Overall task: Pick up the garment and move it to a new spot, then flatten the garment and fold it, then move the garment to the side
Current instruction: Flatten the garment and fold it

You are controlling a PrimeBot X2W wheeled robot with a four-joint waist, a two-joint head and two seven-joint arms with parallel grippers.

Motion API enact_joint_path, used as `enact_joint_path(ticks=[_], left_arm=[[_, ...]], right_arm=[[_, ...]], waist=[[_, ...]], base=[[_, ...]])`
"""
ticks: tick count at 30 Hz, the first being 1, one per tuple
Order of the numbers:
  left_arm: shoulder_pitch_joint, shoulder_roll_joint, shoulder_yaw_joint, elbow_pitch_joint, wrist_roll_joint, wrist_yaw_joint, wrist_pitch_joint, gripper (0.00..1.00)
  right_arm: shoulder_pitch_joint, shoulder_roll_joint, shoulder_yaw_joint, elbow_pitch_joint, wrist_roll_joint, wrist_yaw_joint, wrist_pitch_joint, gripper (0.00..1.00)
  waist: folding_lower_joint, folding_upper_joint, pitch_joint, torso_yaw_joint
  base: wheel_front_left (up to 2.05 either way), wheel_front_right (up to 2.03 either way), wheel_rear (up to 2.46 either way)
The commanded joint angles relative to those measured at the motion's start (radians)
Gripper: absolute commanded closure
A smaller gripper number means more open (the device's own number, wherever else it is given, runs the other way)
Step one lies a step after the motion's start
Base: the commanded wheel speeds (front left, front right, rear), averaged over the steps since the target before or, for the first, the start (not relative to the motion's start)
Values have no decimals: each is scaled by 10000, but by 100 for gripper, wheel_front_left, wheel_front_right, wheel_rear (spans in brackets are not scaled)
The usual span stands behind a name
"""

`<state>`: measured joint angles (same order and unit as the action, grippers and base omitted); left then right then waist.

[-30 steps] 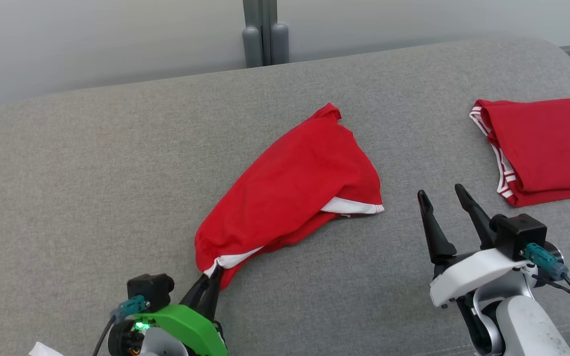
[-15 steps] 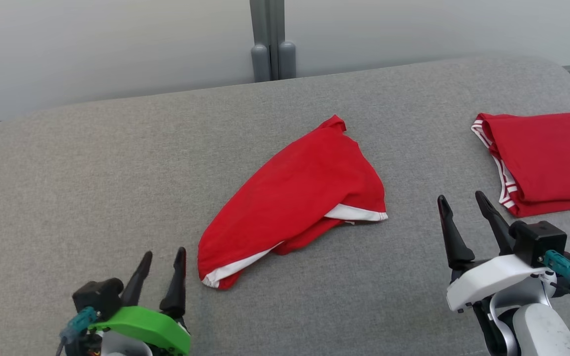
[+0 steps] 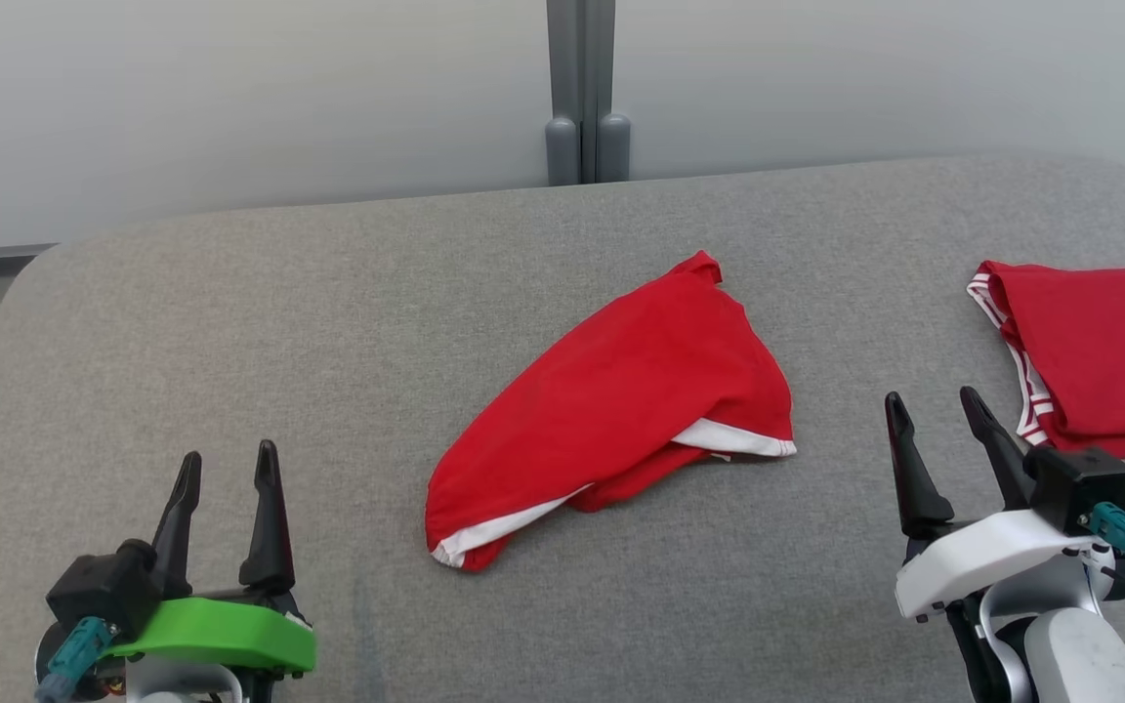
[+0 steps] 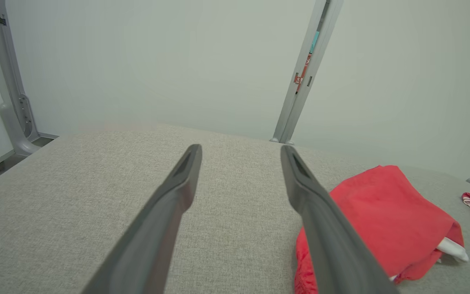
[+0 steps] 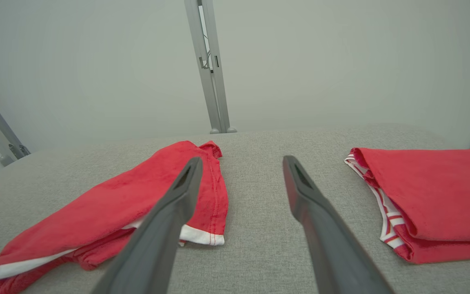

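The garment lies in the middle of the grey pad. It is red and bunched into a slanted wedge, with white trim along its near edge and at its lower left corner. The left gripper stands apart to its left, fingers spread and empty. The right gripper stands to its right, likewise spread, touching nothing. A folded cloth lies far right.

Soft matt red cloth garment, coarse grey woven couch, smooth metal post
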<state>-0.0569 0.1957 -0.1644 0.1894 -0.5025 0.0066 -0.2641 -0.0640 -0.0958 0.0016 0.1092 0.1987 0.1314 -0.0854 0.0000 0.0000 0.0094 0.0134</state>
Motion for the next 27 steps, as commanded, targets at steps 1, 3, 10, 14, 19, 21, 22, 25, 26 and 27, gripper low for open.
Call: enact_joint_path(ticks=[1,3,10,14,19,21,22,25,26,27], left_arm=[[247,-85,92,-47,121,-79,5,0],[304,-178,200,-43,342,-213,4,0],[470,-494,442,115,735,-504,4,0],[480,-633,585,203,926,-666,3,0],[420,-749,777,261,1088,-805,3,0],[424,-796,829,288,1121,-857,3,0],[436,-824,844,301,1153,-876,3,0],[454,-882,848,355,1193,-927,3,0],[442,-900,845,370,1191,-949,3,0],[428,-915,837,390,1215,-967,3,0]], right_arm=[[144,28,0,33,-17,-16,-41,0],[147,39,4,67,-1,-16,-61,0],[95,64,49,138,7,-16,-56,0],[82,85,53,132,-21,-16,-72,0],[153,105,32,160,-16,-16,-100,0],[164,118,44,165,-18,-16,-109,0],[168,129,49,156,-26,-16,-109,0],[145,126,48,156,-7,-16,-123,0],[145,117,47,161,0,-16,-129,0],[149,106,48,168,7,-16,-130,0]], waist=[[0,0,-100,27],[0,0,-141,14],[0,0,-214,-65],[0,0,-235,-104],[0,0,-230,-114],[0,0,-230,-121],[0,0,-226,-127],[0,0,-203,-135],[0,0,-193,-129],[0,0,-184,-122]], base=[[0,0,0],[0,0,0],[0,0,0],[0,0,0],[0,0,0],[0,0,0],[0,0,0],[0,0,0],[0,0,0],[0,0,0]])
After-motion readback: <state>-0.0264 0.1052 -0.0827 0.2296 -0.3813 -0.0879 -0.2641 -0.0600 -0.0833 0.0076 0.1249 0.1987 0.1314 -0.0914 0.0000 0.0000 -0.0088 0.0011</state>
